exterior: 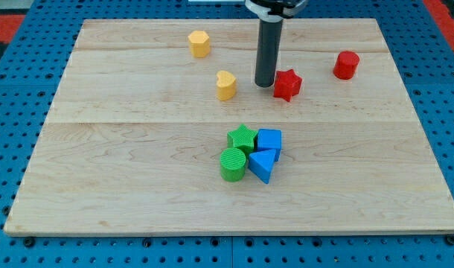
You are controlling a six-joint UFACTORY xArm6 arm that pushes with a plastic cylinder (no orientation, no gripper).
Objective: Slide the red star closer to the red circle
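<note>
one bare stretch of board separates red star (287,85), beside my tip (265,84), from red circle (346,65).

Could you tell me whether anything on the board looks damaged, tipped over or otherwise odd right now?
Nothing stands out. All blocks sit flat on the wooden board. My tip rests just left of the red star, with the red circle further right.

Single raised view, angled down over the whole wooden board (138,186).
</note>
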